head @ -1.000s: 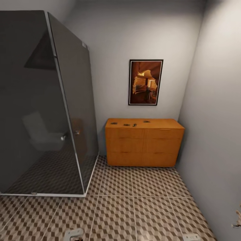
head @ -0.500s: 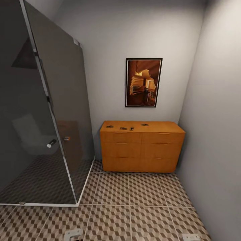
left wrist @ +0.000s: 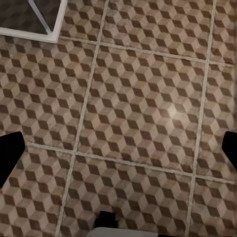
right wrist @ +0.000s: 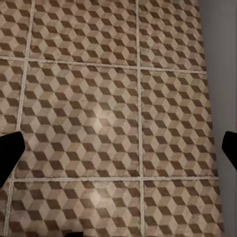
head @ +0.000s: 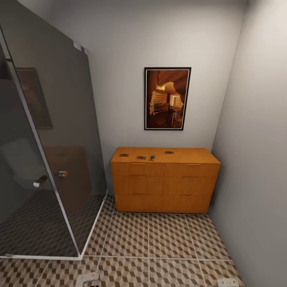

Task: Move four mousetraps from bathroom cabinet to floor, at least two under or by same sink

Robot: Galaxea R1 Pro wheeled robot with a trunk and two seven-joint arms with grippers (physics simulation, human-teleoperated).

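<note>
Head view, left to right: dark tinted glass shower enclosure (head: 44,159) with chrome handle, then the cabinet (head: 164,181) against the back wall, a framed picture (head: 167,98) hanging above it, grey wall on the right. Four mousetraps lie on the cabinet's flat top, left half to middle: first mousetrap (head: 124,155) near the left edge, second mousetrap (head: 141,157) and third mousetrap (head: 152,158) just beside each other, fourth mousetrap (head: 169,152) further back near centre. Bathroom floor (head: 159,243) with cube-pattern tiles runs up to the cabinet. Left gripper (left wrist: 118,153) released, fingers wide apart over bare tiles, holding nothing. Right gripper (right wrist: 118,145) likewise spread, over tiles beside the wall.
</note>
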